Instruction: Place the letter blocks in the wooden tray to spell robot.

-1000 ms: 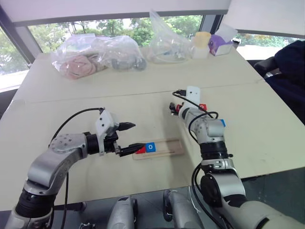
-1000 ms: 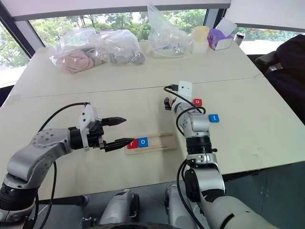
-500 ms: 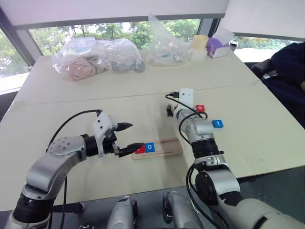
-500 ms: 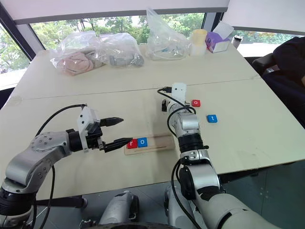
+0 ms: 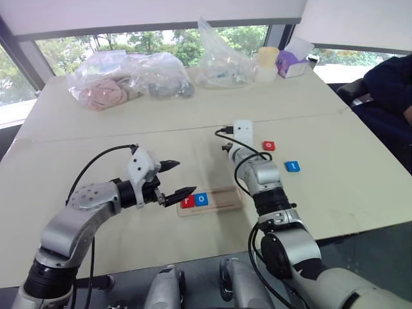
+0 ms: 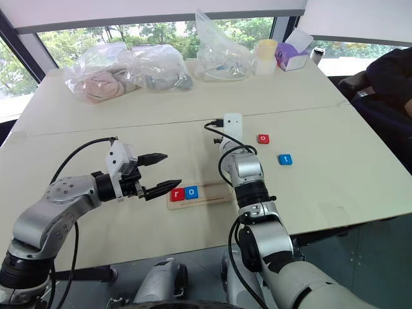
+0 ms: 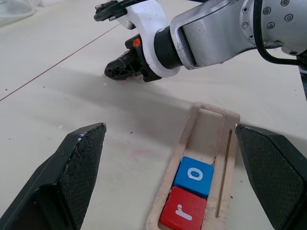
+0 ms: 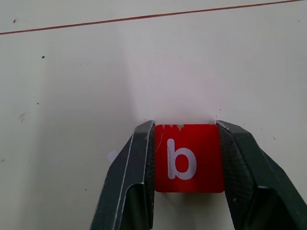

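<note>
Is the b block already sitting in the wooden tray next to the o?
No, the red b block lies on the bare table between the right gripper fingers, while the wooden tray holds just r and o.

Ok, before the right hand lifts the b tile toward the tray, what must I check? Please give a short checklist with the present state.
1. Right hand closed on the red b tile, one finger on each side: ok.
2. b tile square between the fingers, letter facing up: ok.
3. Wooden tray has r and o at one end, next slot free: ok.
4. Left hand open, but hovering close beside the tray's r end: not ok, it may obstruct.
5. Red o tile and blue t tile lie away from the tray: ok.
</note>
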